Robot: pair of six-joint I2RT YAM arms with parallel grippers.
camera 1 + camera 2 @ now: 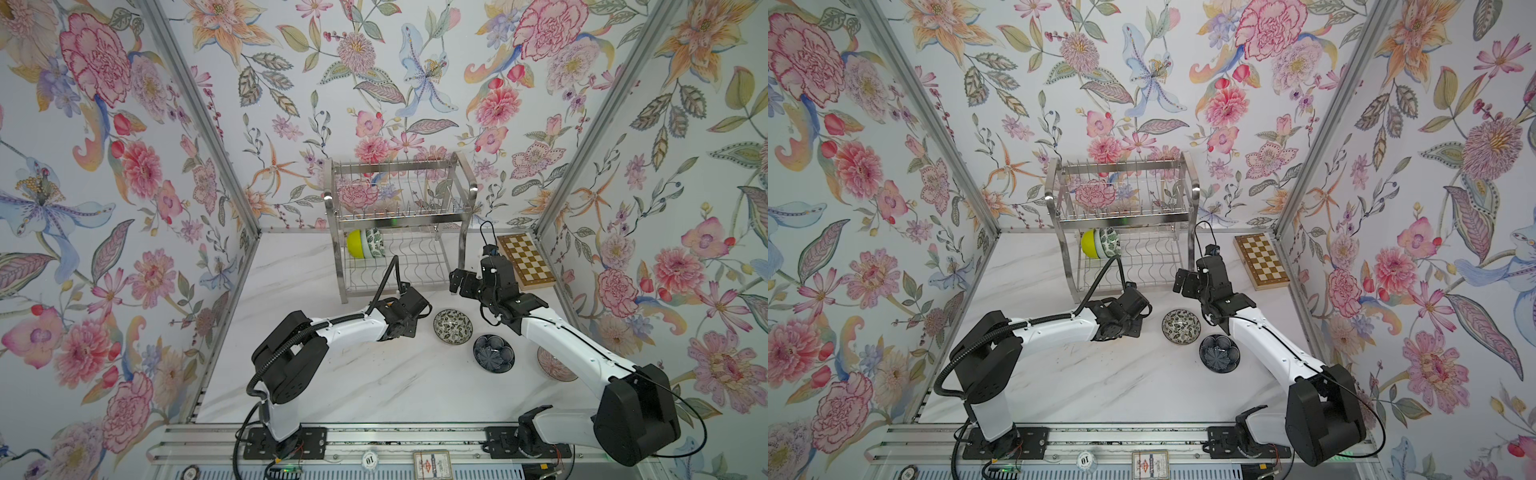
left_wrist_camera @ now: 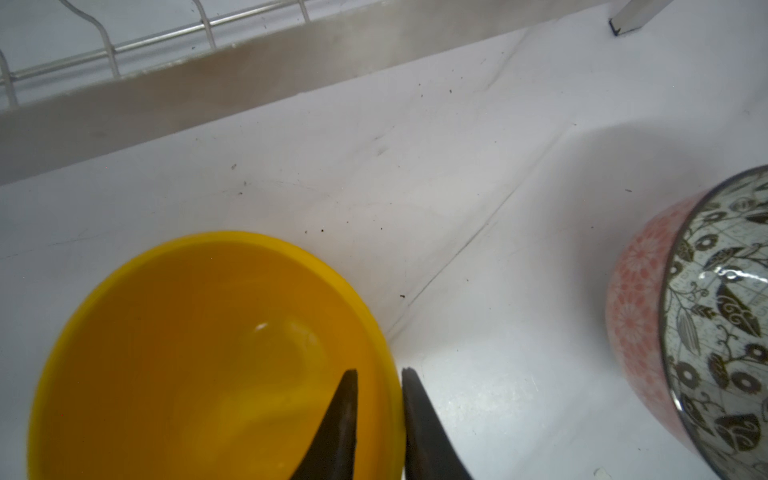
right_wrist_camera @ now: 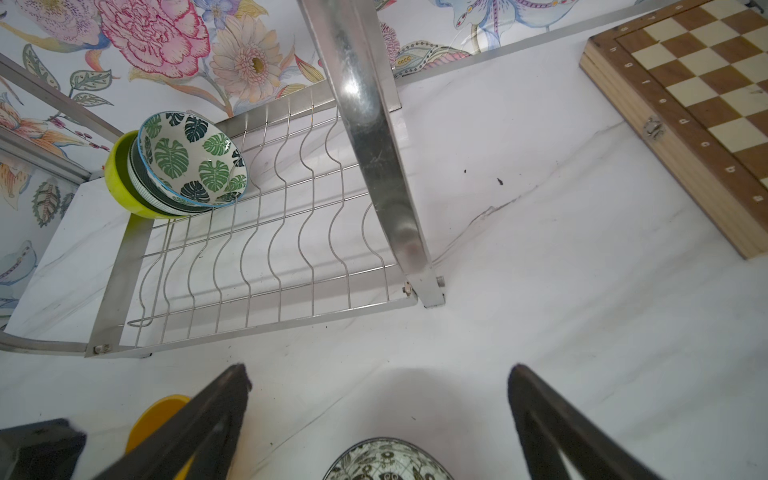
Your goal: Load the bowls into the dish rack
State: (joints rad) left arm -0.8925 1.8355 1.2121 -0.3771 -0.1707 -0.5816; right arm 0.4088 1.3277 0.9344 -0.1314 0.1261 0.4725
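left fingers: narrow gap, one tip inside the orange-yellow bowl, one outside, rim between them. Couldn't tell whether they pinched the wall or only straddled it.
right fingers: spread wide, empty, hung over the counter with the black-white floral bowl just below them.
orange-yellow bowl: upright on the counter, mouth up, just in front of the front rail of the dish rack. Hidden under the left wrist in both top views.
loaded: lime-yellow bowl and green-leaf bowl stood on edge, nested, at the left end of the lower tier, a third bowl between them.
left on counter: black-white floral bowl, dark navy bowl, pink lined bowl partly behind the right arm. All sat on the right-arm side.
key relation: rack lay straight beyond the orange-yellow bowl from the left fingers, with free wavy slots to the right of the nested bowls. Left arm was clearly the nearer one.
axis: bowl was round, no long axis. Tilt was what counted: mouth up, so it likely needed tipping on edge to seat like the others.
risk: thin rim hold, bowl could swing or slip on the lift. Chessboard was well apart.
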